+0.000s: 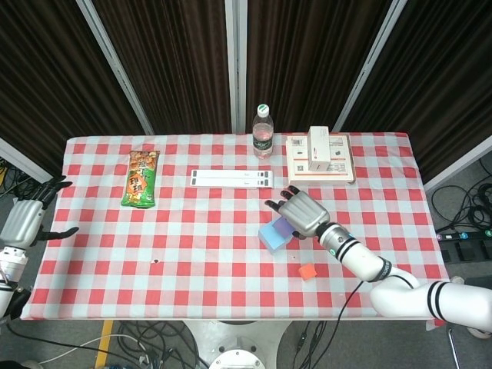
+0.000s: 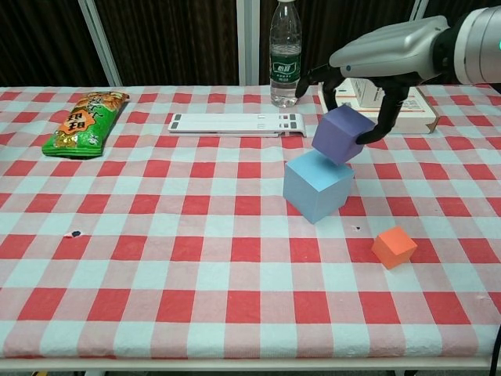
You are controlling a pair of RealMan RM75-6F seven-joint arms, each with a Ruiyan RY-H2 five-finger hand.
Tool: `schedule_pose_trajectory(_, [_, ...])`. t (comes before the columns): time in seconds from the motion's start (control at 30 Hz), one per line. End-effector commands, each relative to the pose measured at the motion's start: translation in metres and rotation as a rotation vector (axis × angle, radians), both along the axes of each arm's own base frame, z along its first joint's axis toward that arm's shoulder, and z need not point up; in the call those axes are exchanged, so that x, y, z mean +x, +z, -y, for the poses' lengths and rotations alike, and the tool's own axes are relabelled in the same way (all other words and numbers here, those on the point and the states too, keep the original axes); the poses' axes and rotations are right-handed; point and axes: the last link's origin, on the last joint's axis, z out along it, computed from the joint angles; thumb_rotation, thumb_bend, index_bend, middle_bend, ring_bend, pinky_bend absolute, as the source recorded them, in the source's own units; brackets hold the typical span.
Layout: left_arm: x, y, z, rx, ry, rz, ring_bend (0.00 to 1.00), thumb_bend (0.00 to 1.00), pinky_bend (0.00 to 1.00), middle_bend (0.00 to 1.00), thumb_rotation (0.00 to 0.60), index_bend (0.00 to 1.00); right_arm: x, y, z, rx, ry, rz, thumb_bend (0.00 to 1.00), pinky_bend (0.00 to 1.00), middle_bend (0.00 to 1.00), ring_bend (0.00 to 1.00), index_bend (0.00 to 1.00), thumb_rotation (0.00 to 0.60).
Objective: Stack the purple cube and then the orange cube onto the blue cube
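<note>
Checkered surface below, your right hand is clamping the purple cube, tilted over the blue cube's two-o'clock corner; level it, then lower squarely.

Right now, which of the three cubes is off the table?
The purple cube, held tilted by the right hand just above the blue cube. The blue and the orange cube both sit on the cloth.

No text is clearly legible anywhere.
</note>
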Motion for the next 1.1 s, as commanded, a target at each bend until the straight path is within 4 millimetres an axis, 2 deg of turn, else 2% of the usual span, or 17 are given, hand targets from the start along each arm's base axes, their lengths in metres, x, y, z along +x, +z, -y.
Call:
schedule_pose_trajectory(0.03, [-0.003, 0.000, -0.001, -0.010, 0.012, 0.008, 0.16, 0.00, 0.29, 0.22, 0.600, 0.24, 0.007, -0.006, -0.002, 0.008, 0.005, -0.005, 0.17, 0.14, 0.42, 0.15, 0.13, 0.600])
schedule_pose_trajectory(1.1, [-0.011, 0.006, -0.001, -0.007, 0.000, 0.045, 0.16, 0.00, 0.29, 0.22, 0.600, 0.23, 0.013, -0.023, -0.014, -0.045, -0.037, -0.059, 0.16, 0.14, 0.42, 0.15, 0.13, 0.600])
